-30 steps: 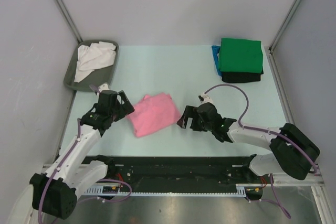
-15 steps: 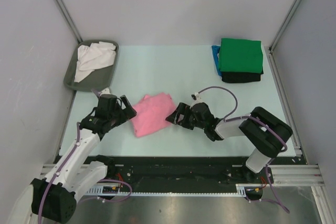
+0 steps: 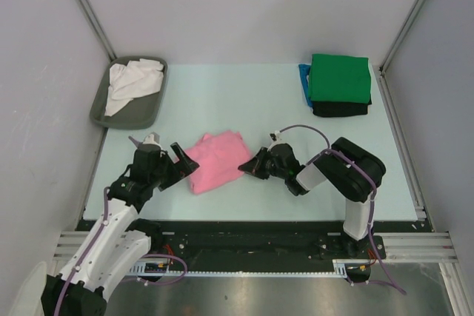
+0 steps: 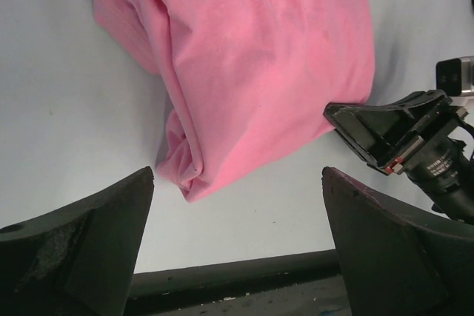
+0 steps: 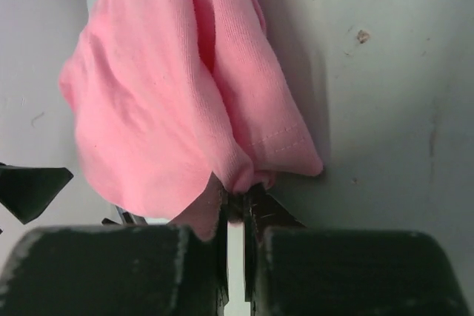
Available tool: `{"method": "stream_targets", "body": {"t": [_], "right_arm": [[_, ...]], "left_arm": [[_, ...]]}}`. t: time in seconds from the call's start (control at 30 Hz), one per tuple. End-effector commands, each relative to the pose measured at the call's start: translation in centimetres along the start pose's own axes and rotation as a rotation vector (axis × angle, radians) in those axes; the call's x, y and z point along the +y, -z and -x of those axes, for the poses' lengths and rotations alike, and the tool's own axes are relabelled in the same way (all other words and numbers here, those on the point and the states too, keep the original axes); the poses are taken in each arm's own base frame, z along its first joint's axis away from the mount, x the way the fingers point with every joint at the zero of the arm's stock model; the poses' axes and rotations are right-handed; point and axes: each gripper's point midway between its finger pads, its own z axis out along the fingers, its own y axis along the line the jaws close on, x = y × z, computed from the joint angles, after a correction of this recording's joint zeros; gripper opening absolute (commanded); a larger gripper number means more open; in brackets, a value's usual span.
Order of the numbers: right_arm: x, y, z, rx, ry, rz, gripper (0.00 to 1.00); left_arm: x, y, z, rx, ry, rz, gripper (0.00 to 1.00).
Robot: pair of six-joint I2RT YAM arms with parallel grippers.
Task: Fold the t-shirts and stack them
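Right tool (image 5: 235, 203) clamps the pink t-shirt (image 3: 216, 160), the pinched edge hidden between its jaws; left tool (image 4: 237, 177) gapes open.

light: bright, even, diffuse | shadows: soft, beside pink t-shirt (image 5: 185, 94) on table (image 5: 385, 109) | focus: top view sharp; right gripper (image 5: 235, 209) blurred close to its lens

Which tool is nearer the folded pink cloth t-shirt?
Right. The right tool is shut on the right edge of the pink t-shirt; the left tool sits open beside its left edge.
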Motion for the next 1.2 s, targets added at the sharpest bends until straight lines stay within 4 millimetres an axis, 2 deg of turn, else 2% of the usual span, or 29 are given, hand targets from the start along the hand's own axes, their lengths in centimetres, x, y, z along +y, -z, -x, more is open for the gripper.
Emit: {"method": "stream_targets", "body": {"t": [0.0, 0.07, 0.1, 0.17, 0.2, 0.3, 0.33, 0.37, 0.4, 0.43, 0.47, 0.5, 0.57, 0.67, 0.77, 0.8, 0.83, 0.87, 0.9, 0.93, 0.97, 1.0, 1.03, 1.07, 1.1, 1.13, 1.17], "right_arm": [[-4.6, 0.9, -0.4, 0.029, 0.015, -0.183, 0.00], [-4.5, 1.5, -0.3, 0.024, 0.035, -0.200, 0.00], [-3.5, 2.2, 0.0, 0.015, 0.047, -0.186, 0.00], [-3.1, 3.6, 0.1, 0.002, 0.060, -0.187, 0.00], [-1.7, 4.6, 0.4, -0.008, 0.082, -0.172, 0.00], [-0.9, 6.4, 0.7, -0.017, 0.110, -0.191, 0.00], [0.6, 7.2, 1.7, -0.054, 0.131, -0.164, 0.00], [1.2, 7.7, 2.0, -0.069, 0.138, -0.157, 0.00], [1.4, 8.2, 2.1, -0.072, 0.143, -0.164, 0.00], [2.4, 8.8, 2.8, -0.097, 0.158, -0.141, 0.00], [3.0, 9.1, 3.3, -0.108, 0.162, -0.139, 0.00], [2.7, 9.4, 3.3, -0.105, 0.162, -0.160, 0.00], [3.4, 10.0, 3.7, -0.122, 0.169, -0.148, 0.00], [4.3, 10.9, 4.2, -0.146, 0.177, -0.136, 0.00], [4.8, 11.3, 4.3, -0.152, 0.187, -0.123, 0.00], [5.0, 11.4, 4.3, -0.152, 0.194, -0.118, 0.00], [5.0, 11.4, 4.3, -0.149, 0.197, -0.116, 0.00], [5.0, 11.4, 4.3, -0.147, 0.197, -0.117, 0.00], [4.9, 11.4, 4.1, -0.139, 0.211, -0.117, 0.00], [4.9, 11.5, 4.1, -0.135, 0.218, -0.115, 0.00], [4.7, 11.5, 4.1, -0.132, 0.223, -0.121, 0.00], [4.5, 11.5, 4.1, -0.128, 0.237, -0.126, 0.00], [4.4, 11.6, 4.1, -0.126, 0.243, -0.128, 0.00], [4.1, 11.7, 4.2, -0.121, 0.249, -0.137, 0.00], [3.8, 11.9, 4.6, -0.126, 0.249, -0.146, 0.00], [3.6, 12.0, 4.8, -0.129, 0.254, -0.155, 0.00], [3.1, 12.2, 4.8, -0.121, 0.255, -0.170, 0.00]], "left_arm": [[-1.1, 0.8, -0.4, 0.013, 0.019, -0.055, 1.00], [-1.7, 1.2, -0.7, 0.019, 0.020, -0.080, 1.00], [-2.5, 1.6, -1.2, 0.029, 0.008, -0.114, 1.00], [-3.3, 1.8, -2.0, 0.048, 0.014, -0.146, 1.00], [-4.1, 2.2, -3.1, 0.076, -0.009, -0.176, 1.00], [-5.9, 2.5, -6.0, 0.156, -0.017, -0.240, 1.00], [-6.5, 2.6, -6.9, 0.181, -0.020, -0.265, 1.00], [-7.8, 2.7, -7.3, 0.187, 0.018, -0.302, 1.00], [-8.2, 2.9, -9.6, 0.248, -0.006, -0.322, 1.00], [-8.8, 3.0, -10.5, 0.262, 0.001, -0.342, 1.00], [-10.4, 3.7, -11.7, 0.278, 0.023, -0.397, 1.00], [-10.4, 3.3, -12.3, 0.268, 0.037, -0.384, 1.00], [-11.0, 3.4, -13.4, 0.239, 0.088, -0.371, 1.00], [-10.4, 2.4, -14.8, 0.227, 0.145, -0.279, 1.00], [-9.8, 1.3, -14.7, 0.174, 0.158, -0.183, 1.00], [-10.9, 1.3, -13.7, 0.116, 0.150, -0.185, 1.00], [-11.7, 1.5, -13.0, 0.081, 0.109, -0.197, 1.00], [-11.6, 1.7, -12.6, 0.046, -0.035, -0.185, 1.00], [-13.7, 2.1, -11.9, 0.024, -0.093, -0.182, 1.00], [-14.7, 2.1, -11.4, -0.002, -0.187, -0.183, 1.00], [-13.3, 1.1, -11.9, -0.005, -0.420, -0.086, 1.00], [-16.1, 2.2, -10.9, -0.035, -0.476, -0.101, 1.00], [-16.5, 2.1, -10.1, -0.084, -0.628, -0.064, 1.00], [-14.9, 1.2, -11.1, -0.071, -0.779, 0.051, 1.00], [-16.9, 2.0, -10.6, -0.104, -0.827, 0.043, 1.00], [-17.1, 2.1, -9.9, -0.166, -0.970, 0.086, 1.00], [-17.4, 2.0, -11.3, -0.186, -1.067, 0.095, 1.00]]}}
